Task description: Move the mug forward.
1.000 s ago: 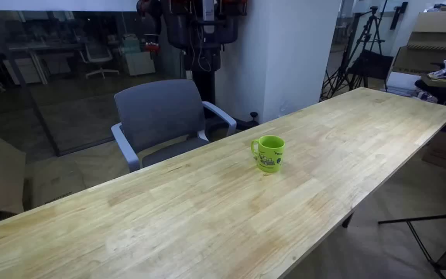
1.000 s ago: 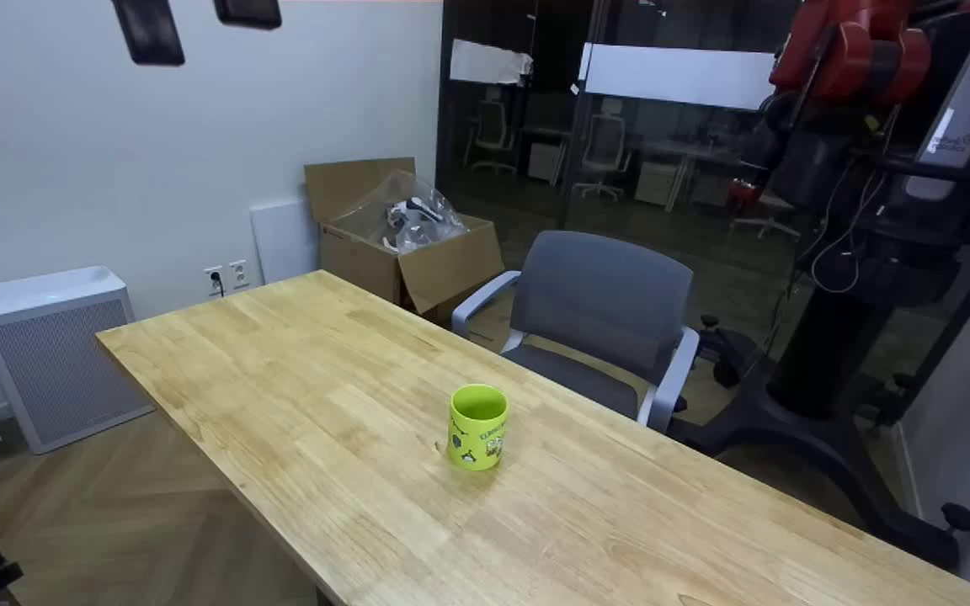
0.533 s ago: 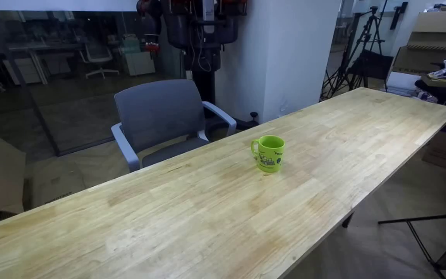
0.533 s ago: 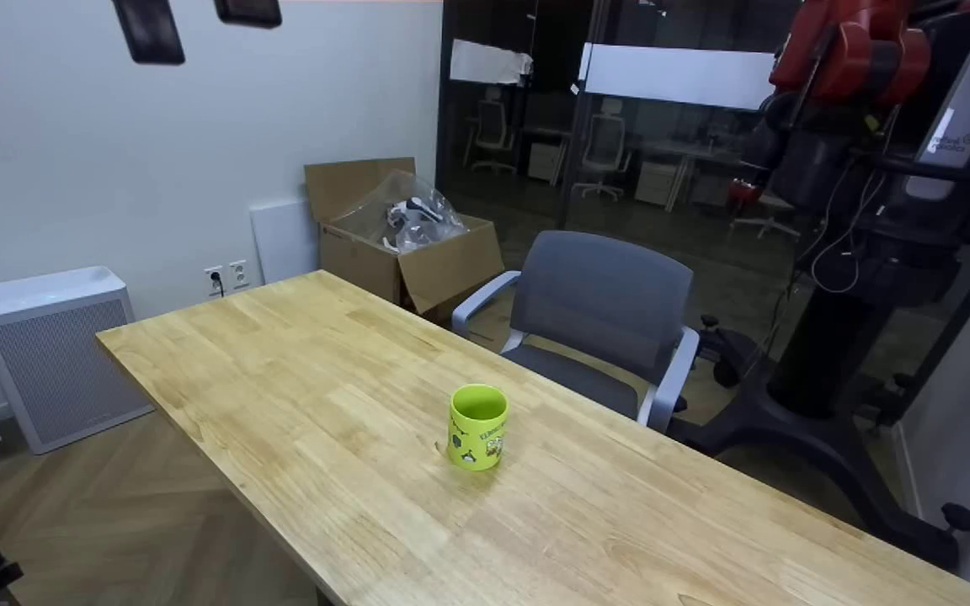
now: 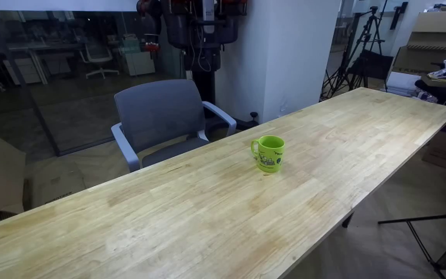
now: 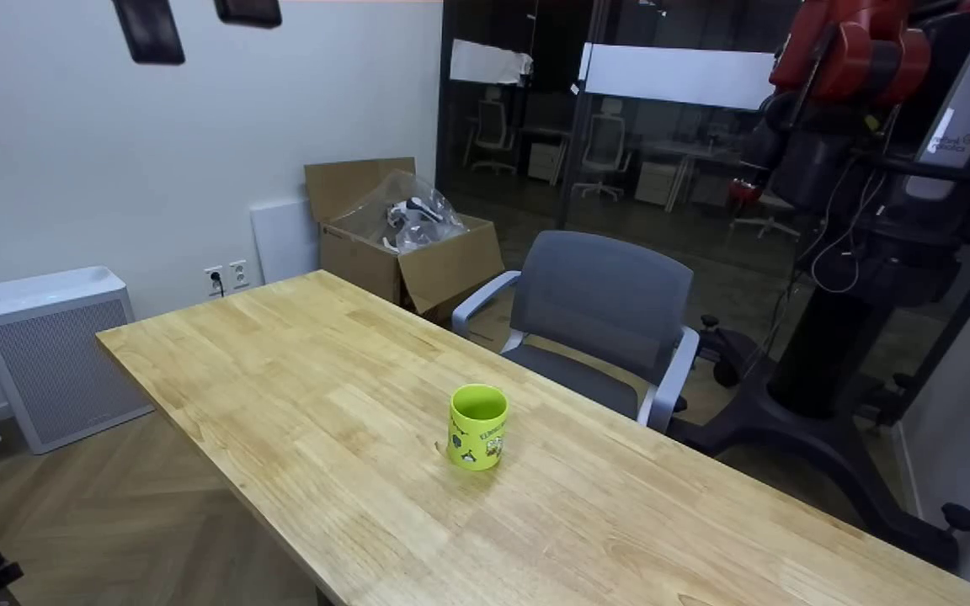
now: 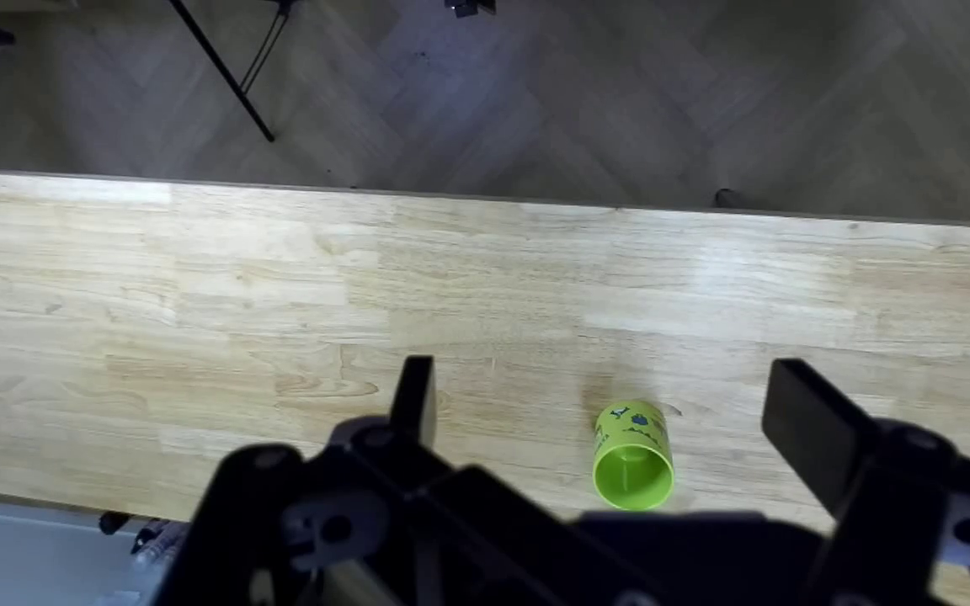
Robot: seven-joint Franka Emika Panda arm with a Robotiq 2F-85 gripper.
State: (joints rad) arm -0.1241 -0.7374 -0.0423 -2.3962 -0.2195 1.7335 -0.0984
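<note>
The bright green mug stands upright on the wooden table in both exterior views. Its handle shows in an exterior view on the side toward the chair. The handle is hidden in the wrist view, where I look into the mug from above. My gripper is open, its two dark fingers wide apart. The mug appears between them in that picture, but the gripper is high above it and touches nothing. Two dark fingertips hang at the top edge of an exterior view; the arm is out of view.
The long wooden table bears the mug. A grey chair stands at its long edge, with a red and black robot behind. An open cardboard box is near the table's end. Tripods stand beyond.
</note>
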